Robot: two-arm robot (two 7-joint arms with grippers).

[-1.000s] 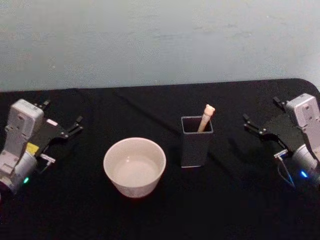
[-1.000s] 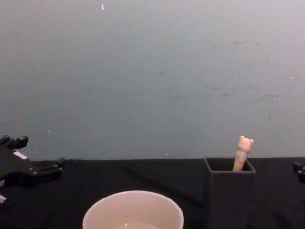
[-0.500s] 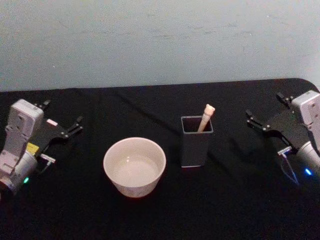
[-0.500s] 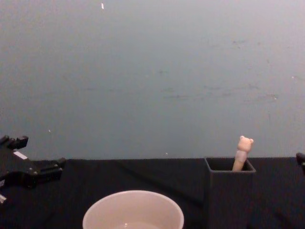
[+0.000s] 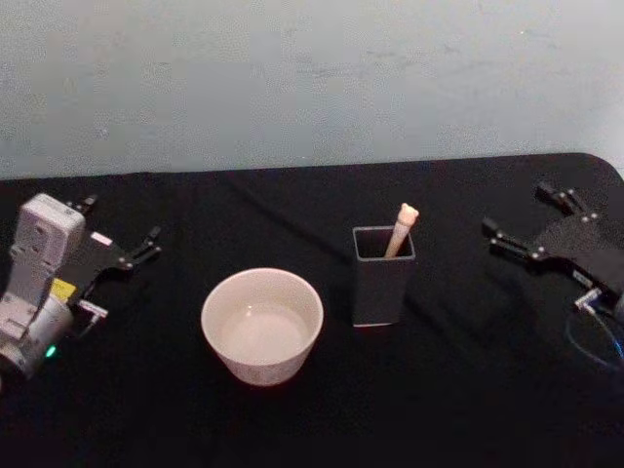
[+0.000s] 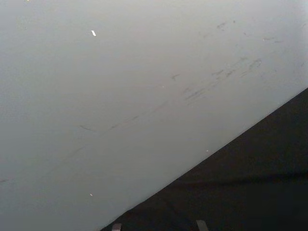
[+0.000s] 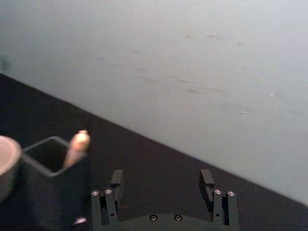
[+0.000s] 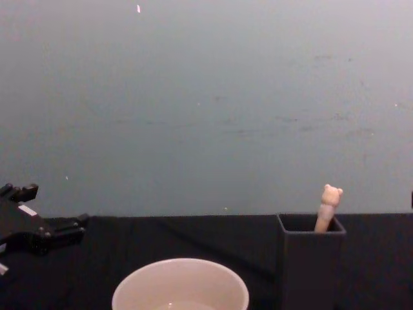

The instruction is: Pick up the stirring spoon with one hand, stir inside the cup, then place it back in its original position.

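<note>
**Item 1. The cup** (image 5: 261,325). Wide, round, cream-white. Nearest the robot, left of centre on the black table (image 5: 292,429). Upright. Whether it holds anything cannot be told.

**Item 2. Holder** (image 5: 382,283). Dark grey, square-sided, tall and narrow. Just right of the cup, slightly farther back, not touching it.

**Item 3. The stirring spoon** (image 5: 401,229). Stands in the holder, leaning into its far right corner. The bear-head knob and a short run of beige handle show above the rim. The stem and bowl are hidden inside.

**Item 4. Left gripper** (image 5: 119,221). At the table's left side, well apart from the cup. Fingers spread, nothing held. Parked.

**Item 5. Right gripper** (image 5: 514,206). At the table's right side, well apart from the holder. Fingers spread wide and empty. In the right wrist view they face toward empty cloth and the wall, with the holder and spoon off to their left.

**Item 6. Wall** (image 5: 292,78). Pale, plain, behind the table's far edge.

**Condition.** Pick-up not yet begun.

**Hazards, as judged.**
- Little handle stands clear of the rim, so a pinch on the rounded knob may slip.
- A finger catching the rim could tip the narrow holder.
- A slanted lift may drag the holder along, because the spoon leans in a corner.
- A low carry could knock the cup's rim.
- The return must hit a small opening, and a miss leaves the spoon on the table.
</note>
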